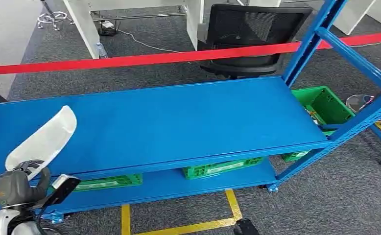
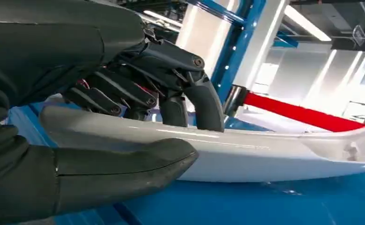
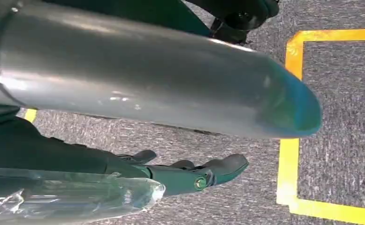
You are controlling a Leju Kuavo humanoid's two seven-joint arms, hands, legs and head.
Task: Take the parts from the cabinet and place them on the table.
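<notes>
A blue metal rack fills the head view, its wide top shelf (image 1: 178, 122) running from nine o'clock to three o'clock. At about eight o'clock the robot's left hand (image 1: 19, 186) holds a long white moulded plastic part (image 1: 44, 137), which angles up and away from the hand over the shelf's near left end. In the left wrist view the dark fingers (image 2: 124, 91) curl over the part's upper edge while the thumb (image 2: 124, 164) lies along its underside, so the part is clamped between them, close above the blue surface; whether it touches the shelf cannot be told.

The right hand (image 3: 204, 173) hangs low beside the robot over grey carpet (image 3: 340, 93) marked with yellow floor tape (image 3: 288, 168). Its fingers look loosely extended with nothing in them.

Green crates (image 1: 218, 167) sit on the lower shelf, another green crate (image 1: 325, 105) stands on the floor at three o'clock, and a red barrier tape (image 1: 178, 56) crosses at twelve o'clock before a black office chair (image 1: 254, 36).

The step in hand appears to be carrying the part. Desks are visible only beyond the barrier tape, so the next move likely calls for lifting the part clear of the rack and turning toward the desk while keeping the grip firm.
</notes>
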